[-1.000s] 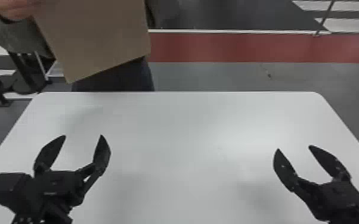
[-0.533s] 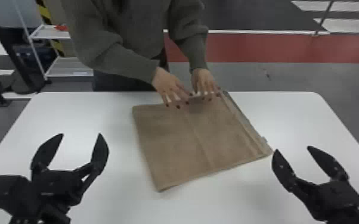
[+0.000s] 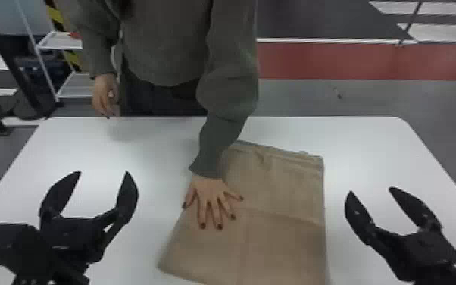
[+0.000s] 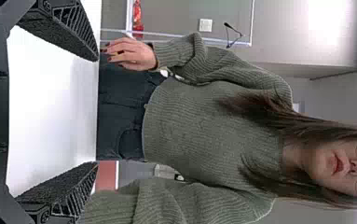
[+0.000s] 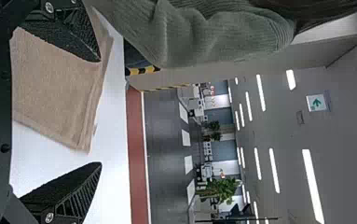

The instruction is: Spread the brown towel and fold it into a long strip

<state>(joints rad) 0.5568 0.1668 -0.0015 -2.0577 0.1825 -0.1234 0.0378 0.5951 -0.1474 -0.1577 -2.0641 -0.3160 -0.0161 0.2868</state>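
1 person's hand lies on the brown towel.

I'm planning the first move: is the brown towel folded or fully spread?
Folded, it appears: the brown towel lies flat on the table, but stacked edges show along its far side.

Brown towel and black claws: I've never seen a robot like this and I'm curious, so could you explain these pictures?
The head view looks down from the robot's head. Its left gripper and right gripper, each with two black fingers, are open and hold nothing. The other two views come from cameras on its wrists and are turned sideways. On the white table lies the brown towel, with a person's hand spread on top.
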